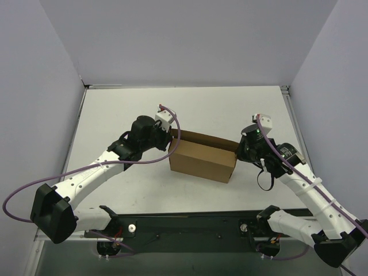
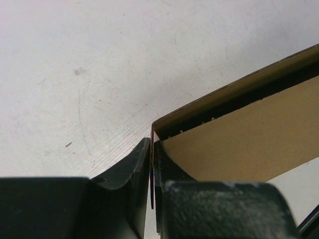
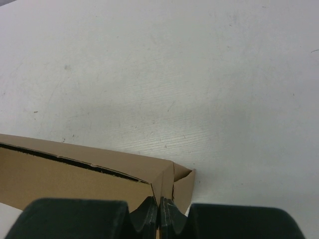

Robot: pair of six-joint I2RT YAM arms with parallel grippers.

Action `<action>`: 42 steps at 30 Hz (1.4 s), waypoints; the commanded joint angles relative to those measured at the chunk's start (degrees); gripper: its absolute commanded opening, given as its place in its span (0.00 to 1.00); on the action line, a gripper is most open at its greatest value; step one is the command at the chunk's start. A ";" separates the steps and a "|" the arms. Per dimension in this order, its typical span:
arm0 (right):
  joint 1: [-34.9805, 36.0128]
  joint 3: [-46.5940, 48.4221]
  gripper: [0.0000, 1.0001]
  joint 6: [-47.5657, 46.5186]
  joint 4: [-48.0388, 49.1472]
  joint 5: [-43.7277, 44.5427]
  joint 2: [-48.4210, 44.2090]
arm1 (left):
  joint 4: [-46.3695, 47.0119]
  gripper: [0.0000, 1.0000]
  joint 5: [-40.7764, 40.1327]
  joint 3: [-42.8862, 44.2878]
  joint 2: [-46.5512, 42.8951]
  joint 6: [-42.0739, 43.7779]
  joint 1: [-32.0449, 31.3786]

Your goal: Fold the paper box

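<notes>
Paper box (image 1: pixel 202 162) clamped between left hand (image 2: pixel 151 149), right hand (image 3: pixel 159 205).

The right gripper (image 3: pixel 158 211) pinches its two black fingers (image 3: pixel 145 215) tight on a thin cardboard wall at a corner of the paper box (image 3: pixel 75 179). From the fingertips, the plain brown box stretches away to the gripper's left, with a dark gap along its upper edge. A small flap (image 3: pixel 183 186) juts just right of the fingertips. Ahead of the gripper spreads the white, lightly scuffed table (image 3: pixel 199 74).
</notes>
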 commanded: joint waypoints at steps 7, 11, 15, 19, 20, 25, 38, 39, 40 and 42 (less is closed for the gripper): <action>4.40 -9.56 0.00 3.73 -8.24 1.91 -0.03 | -3.73 0.17 0.51 -0.45 0.22 -0.42 -0.78; 5.37 -11.15 0.00 4.87 -9.64 2.88 -0.91 | -3.73 0.17 0.42 -0.36 0.13 -0.33 -0.78; 6.51 -11.68 0.00 5.58 -11.58 4.55 -1.00 | -3.82 0.17 0.33 -0.45 0.04 -0.33 -0.78; 8.88 -11.59 0.00 6.63 -13.69 6.57 0.05 | -3.73 0.17 0.69 -0.36 -0.05 -0.33 -0.78; 9.59 -11.59 0.00 7.50 -14.13 7.61 0.31 | -3.65 0.17 0.77 -0.36 -0.13 -0.33 -0.78; 14.07 -11.33 0.00 10.67 -17.29 11.84 2.34 | -3.47 0.17 1.48 -0.36 -0.75 -0.51 -0.87; 18.20 -8.87 0.00 15.42 -18.26 16.94 4.18 | -3.64 0.67 5.60 -1.41 -10.58 4.67 -0.78; 18.29 -8.69 0.00 15.33 -18.18 17.03 4.18 | -4.34 0.70 5.96 -1.33 -11.46 5.11 -0.69; 18.38 -8.61 0.00 15.33 -18.18 16.94 4.01 | -4.78 0.74 5.96 -1.41 -12.26 5.73 -0.69; 18.64 -8.25 0.00 15.24 -18.18 16.94 4.10 | -5.92 0.77 6.13 -1.76 -14.54 6.52 -0.52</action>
